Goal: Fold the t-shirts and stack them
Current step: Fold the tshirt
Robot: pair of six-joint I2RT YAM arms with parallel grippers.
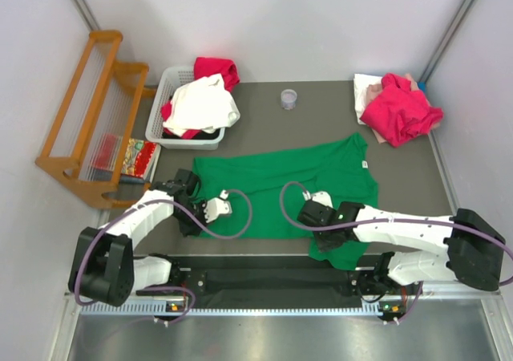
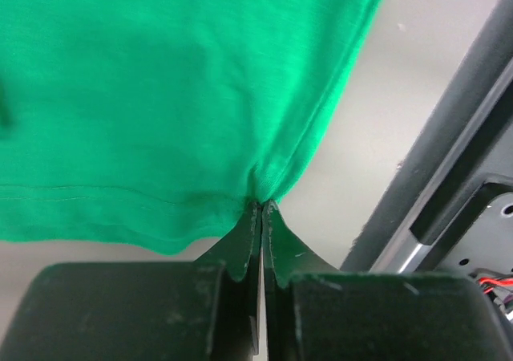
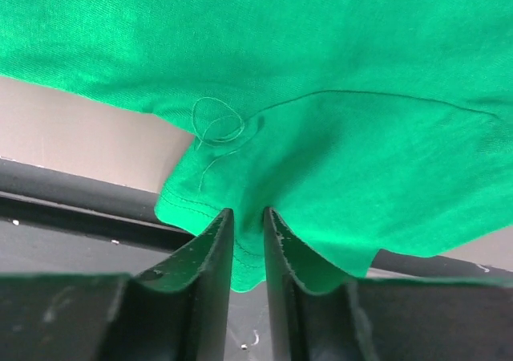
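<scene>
Green t-shirt [image 1: 296, 186]: I saw it spread flat on the table [image 1: 321, 104], near the front edge.
Left gripper [image 2: 262, 210]: I had it pinched tight on the shirt's hem corner.
Right gripper [image 3: 248, 217]: its 2 fingers were closing over the shirt's near edge, still a little apart.
Other shirts: a white t-shirt [image 1: 200, 104] lay in the basket [image 1: 180, 70]; a magenta t-shirt [image 1: 401, 108] lay at the far right.
</scene>
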